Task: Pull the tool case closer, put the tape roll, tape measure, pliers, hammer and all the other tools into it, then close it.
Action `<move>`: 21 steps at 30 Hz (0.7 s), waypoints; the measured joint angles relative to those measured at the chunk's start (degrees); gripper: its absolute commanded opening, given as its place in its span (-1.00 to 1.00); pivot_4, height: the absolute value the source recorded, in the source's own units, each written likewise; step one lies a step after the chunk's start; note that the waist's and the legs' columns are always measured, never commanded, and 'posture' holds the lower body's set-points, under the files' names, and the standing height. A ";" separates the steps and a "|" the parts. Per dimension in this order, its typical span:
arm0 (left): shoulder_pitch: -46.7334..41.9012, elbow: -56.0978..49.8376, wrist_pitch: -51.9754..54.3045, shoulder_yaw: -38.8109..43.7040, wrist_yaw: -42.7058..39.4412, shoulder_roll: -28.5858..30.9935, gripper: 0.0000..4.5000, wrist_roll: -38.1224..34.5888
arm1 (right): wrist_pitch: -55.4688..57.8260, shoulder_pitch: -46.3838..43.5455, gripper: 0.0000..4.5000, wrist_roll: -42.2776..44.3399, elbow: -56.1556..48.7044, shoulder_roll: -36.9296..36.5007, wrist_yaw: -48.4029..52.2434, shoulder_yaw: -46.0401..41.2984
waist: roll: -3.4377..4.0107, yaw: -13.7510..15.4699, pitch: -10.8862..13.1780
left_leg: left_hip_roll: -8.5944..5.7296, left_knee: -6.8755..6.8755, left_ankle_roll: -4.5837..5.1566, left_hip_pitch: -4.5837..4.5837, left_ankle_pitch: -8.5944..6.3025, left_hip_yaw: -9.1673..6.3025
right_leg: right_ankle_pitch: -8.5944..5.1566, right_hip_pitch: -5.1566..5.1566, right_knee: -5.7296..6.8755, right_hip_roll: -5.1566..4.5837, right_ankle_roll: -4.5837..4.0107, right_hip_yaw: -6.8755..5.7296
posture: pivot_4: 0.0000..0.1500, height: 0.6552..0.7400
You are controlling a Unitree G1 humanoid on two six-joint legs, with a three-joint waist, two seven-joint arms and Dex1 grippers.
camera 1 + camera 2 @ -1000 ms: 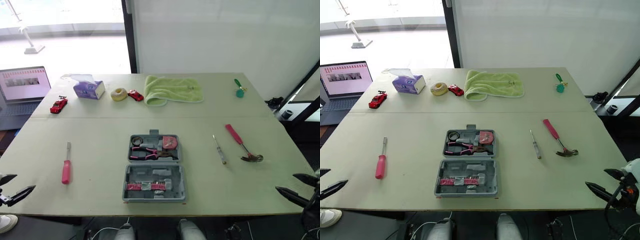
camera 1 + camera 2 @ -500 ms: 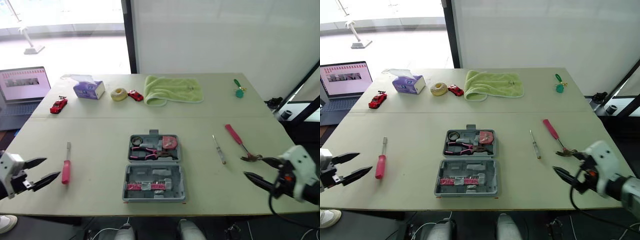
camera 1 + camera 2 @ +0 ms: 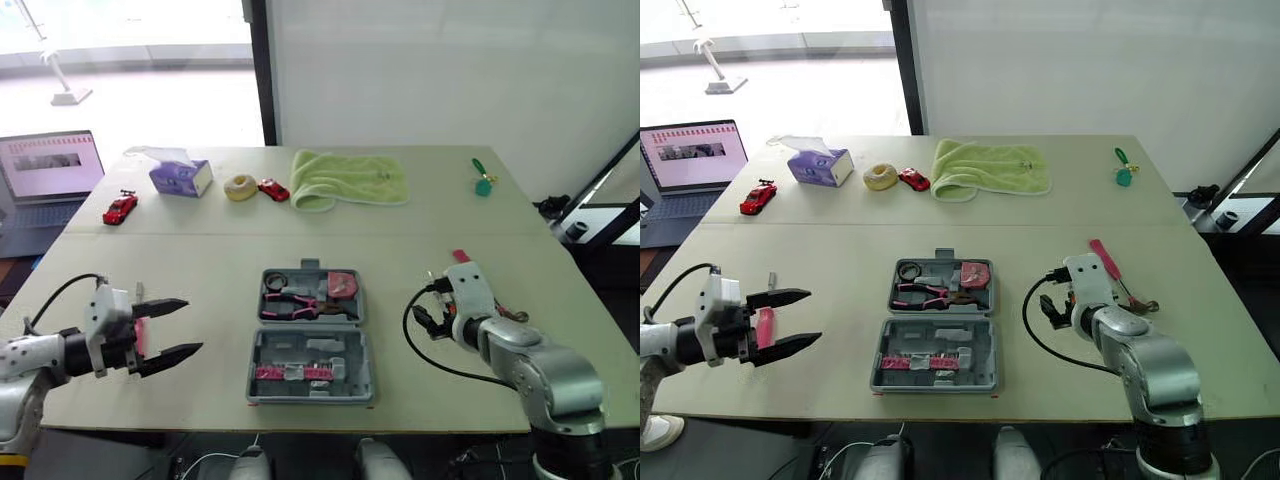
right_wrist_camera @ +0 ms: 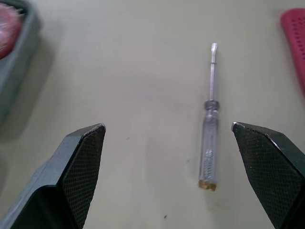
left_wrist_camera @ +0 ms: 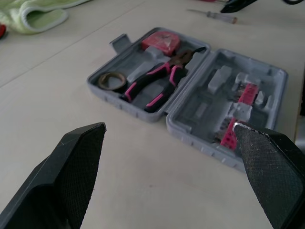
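**Both grippers spread, nothing held**

Head view: tool case (image 3: pixel 308 335) lies open mid-table with pliers (image 3: pixel 295 305) inside. Left gripper (image 3: pixel 192 325) gapes to its left, apart and empty.
Left wrist: a one-sided tug could swing the case and spill them.
Right wrist: right gripper (image 4: pixel 167 126) is wide around the clear screwdriver (image 4: pixel 209 143), not touching. The thin shaft may roll away.
Laptop (image 3: pixel 50 165) text seems too small to read; no brands legible

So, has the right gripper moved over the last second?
Yes. The right gripper came in from the near right corner of the table toward the tool case and now hovers over the clear screwdriver.
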 measured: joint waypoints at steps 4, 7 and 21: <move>1.46 -2.98 0.03 -0.80 0.23 -0.11 1.00 -0.01 | -1.28 -1.99 0.99 -2.14 6.65 1.43 -1.87 0.00 | 0.04 0.01 0.00 | 0.01 -0.07 0.01 0.02 0.00 -0.01 | 0.02 -0.04 0.03 0.03 0.05 0.00 | 1.00 1.00; 3.35 -4.68 0.69 -0.85 -0.34 -0.09 1.00 -0.49 | -2.60 -4.31 0.75 -2.17 12.14 1.68 -1.45 -0.62 | 0.05 -0.22 0.01 | 0.01 -0.06 0.02 0.00 -0.01 0.01 | 0.02 -0.04 0.02 0.01 0.06 0.00 | 1.00 1.00; 4.74 -6.35 0.61 -1.25 -1.10 -0.05 1.00 -1.15 | -7.19 -5.73 -0.98 -2.38 17.88 3.57 0.70 -2.17 | 0.07 -0.72 0.03 | 0.01 -0.05 0.02 0.01 0.00 -0.03 | 0.02 -0.03 0.05 0.05 0.06 0.00 | 1.00 1.00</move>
